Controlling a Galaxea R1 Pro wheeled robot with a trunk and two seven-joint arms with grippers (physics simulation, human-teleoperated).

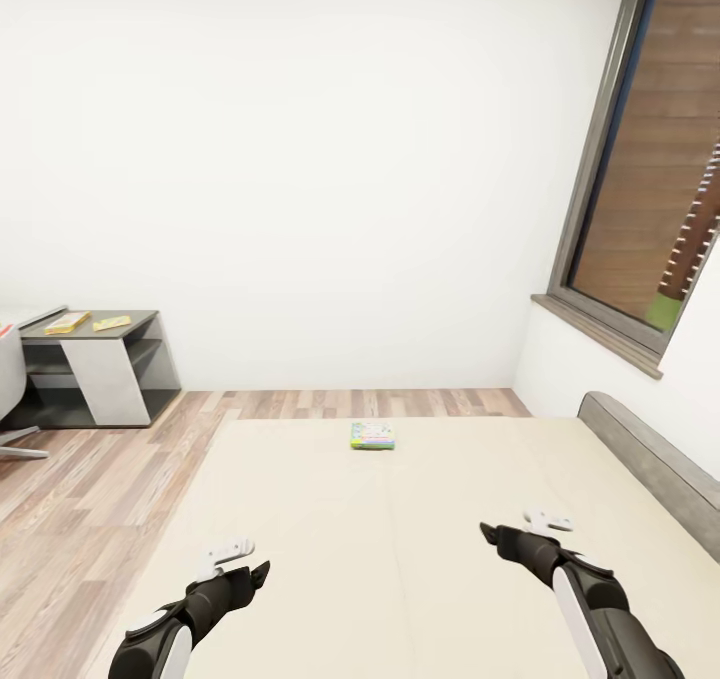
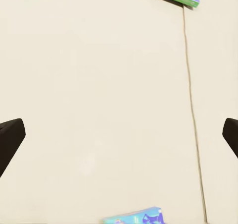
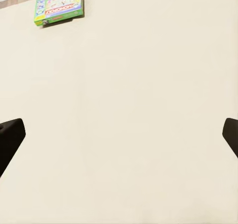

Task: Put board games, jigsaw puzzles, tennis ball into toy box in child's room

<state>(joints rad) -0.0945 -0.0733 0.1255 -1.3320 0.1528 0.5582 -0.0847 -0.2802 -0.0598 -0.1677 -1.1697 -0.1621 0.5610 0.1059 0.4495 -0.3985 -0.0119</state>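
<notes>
- Out near the far edge of the bed [image 1: 300, 519], roughly midway along that edge, lies the pale green board game [image 1: 372, 435], flat on the cream cover with bare cover all round it.
- Both arms hang over the near part of the bed, so the box lies ahead of both, well apart from either.
- Left gripper [image 1: 262, 571] sits toward the bed's floor-side edge, right gripper [image 1: 487, 532] toward the headboard side; the green box falls between their lines, and I judge the right one slightly nearer, though it's close.
- Both pairs of fingers stand wide apart and carry nothing: each wrist view has one dark fingertip at either side with plain cover between.
- Long axis of the green box runs along the far edge, crosswise to the reach.
- Second game now: a blue cartoon board game [image 2: 136, 217] peeks in at the rim of the left wrist view, close under that arm, so the left looks the handier for it.
- Off across the wood floor [image 1: 70, 519], a dark grey-topped cabinet [image 1: 95, 367] stands against the wall with two yellowish flat things on top, too small to tell.
</notes>
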